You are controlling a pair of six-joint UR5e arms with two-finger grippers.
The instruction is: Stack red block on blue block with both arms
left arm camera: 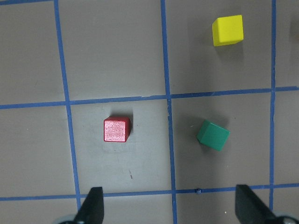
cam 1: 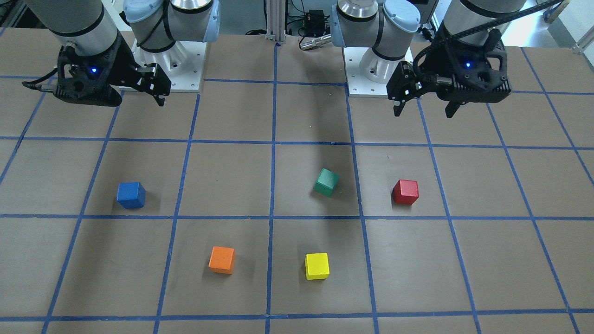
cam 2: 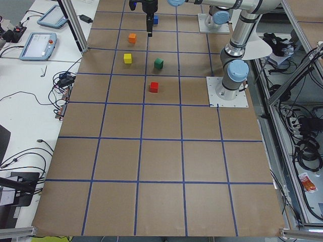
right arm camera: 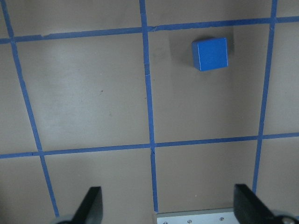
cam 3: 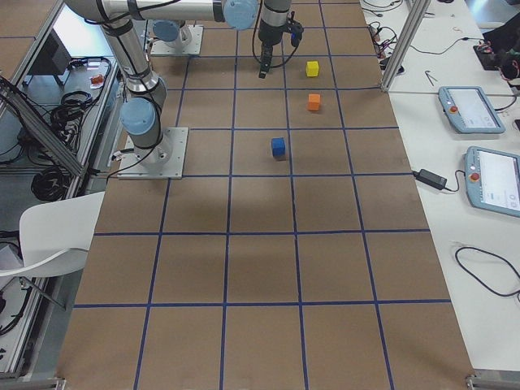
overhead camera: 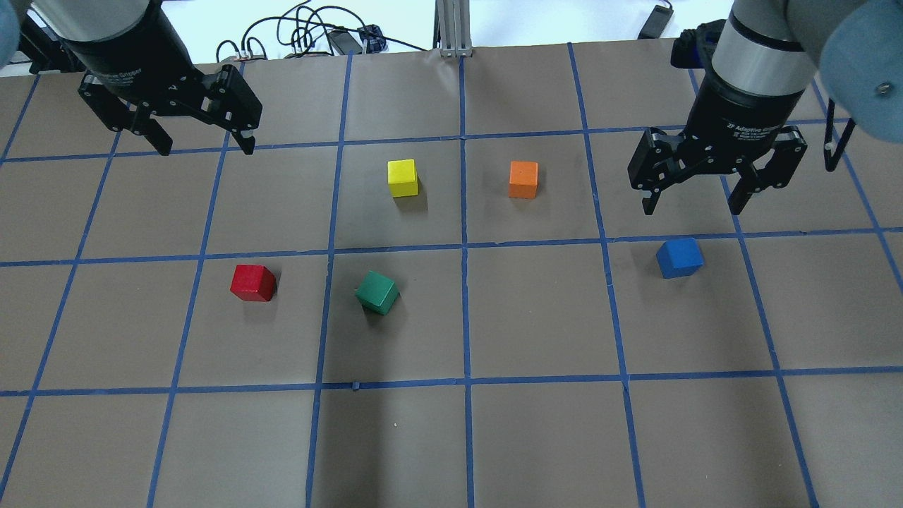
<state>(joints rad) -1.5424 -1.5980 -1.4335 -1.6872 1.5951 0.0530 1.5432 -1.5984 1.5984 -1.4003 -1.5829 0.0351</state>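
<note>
No block is gripped, so the step in hand is judged to be the approach to the red block (overhead camera: pixel 252 283). It is set on the counter (overhead camera: pixel 536 437) near the green block (overhead camera: pixel 377 292), on that block's left-arm side. The blue block (overhead camera: pixel 679 257) is found well apart from the green block, on the opposite side. The left end effector (overhead camera: pixel 206 144) and the right end effector (overhead camera: pixel 693 208) are both spread wide, empty, above the counter. Next, the left one is probably to be lowered astride the red block and closed; a hand-over may then be needed.
</note>
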